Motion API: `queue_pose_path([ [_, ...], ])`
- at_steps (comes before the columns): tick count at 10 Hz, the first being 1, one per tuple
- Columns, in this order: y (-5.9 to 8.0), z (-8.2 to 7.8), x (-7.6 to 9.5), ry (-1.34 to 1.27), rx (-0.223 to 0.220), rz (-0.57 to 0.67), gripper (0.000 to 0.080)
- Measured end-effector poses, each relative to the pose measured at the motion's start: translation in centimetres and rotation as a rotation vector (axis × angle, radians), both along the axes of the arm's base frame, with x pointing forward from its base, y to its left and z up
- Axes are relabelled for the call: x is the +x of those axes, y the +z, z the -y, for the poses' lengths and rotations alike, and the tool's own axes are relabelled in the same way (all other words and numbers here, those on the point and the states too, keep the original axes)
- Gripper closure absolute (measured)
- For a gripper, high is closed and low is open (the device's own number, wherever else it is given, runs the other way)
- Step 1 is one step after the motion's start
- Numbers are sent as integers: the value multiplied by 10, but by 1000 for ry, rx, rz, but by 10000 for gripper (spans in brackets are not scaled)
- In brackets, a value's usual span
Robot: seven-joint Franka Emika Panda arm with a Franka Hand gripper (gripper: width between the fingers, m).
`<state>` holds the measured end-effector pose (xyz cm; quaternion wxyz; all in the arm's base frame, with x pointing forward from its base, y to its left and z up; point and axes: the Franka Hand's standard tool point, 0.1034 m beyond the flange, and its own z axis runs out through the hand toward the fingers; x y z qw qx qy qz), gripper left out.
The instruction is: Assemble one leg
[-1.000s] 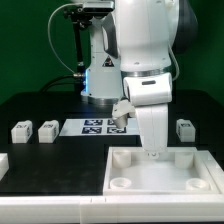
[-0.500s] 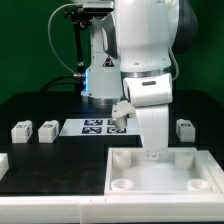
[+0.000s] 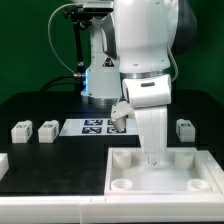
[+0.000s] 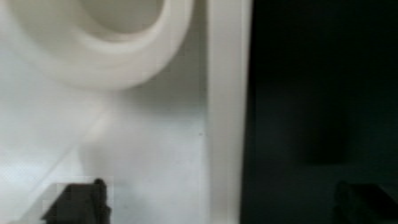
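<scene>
Arm [image 3: 145,50]: set at scene centre, reaching down toward the near side.

Tabletop [image 3: 40,170]: black; all parts are carried on it.

Tray [image 3: 165,175]: near right, with round corner sockets. No leg is seated in it.

Marker board [image 3: 95,126]: flat, just left of the arm's lower link.

Right leg [image 3: 185,128]: stood beyond the tray's far right corner. Left legs [image 3: 20,130] [image 3: 47,130]: side by side at far left, well apart from the claw.

Claw [image 3: 152,157]: held at the tray's far wall. In the wrist view the claw [image 4: 222,205] is seen spread wide, its fingertips [image 4: 80,200] either side of the tray [image 4: 143,130] wall, nothing grasped.

Handling, judged: each leg is taken to be light, rigid and smooth plastic, so slip is possible. A grip across two flat opposite faces, at mid-height, is advised.
</scene>
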<state>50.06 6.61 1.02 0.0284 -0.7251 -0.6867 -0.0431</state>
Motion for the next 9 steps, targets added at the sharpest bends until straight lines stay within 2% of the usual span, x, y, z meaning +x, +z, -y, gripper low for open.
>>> queue_pose_path([
  [5, 1, 0, 0, -10, 0, 1, 150],
  [6, 13, -1, -2, -40, -6, 10, 150],
  [7, 32, -3, -9, -76, -16, 25, 150],
  [9, 60, -18, -27, -230, -26, 32, 150],
])
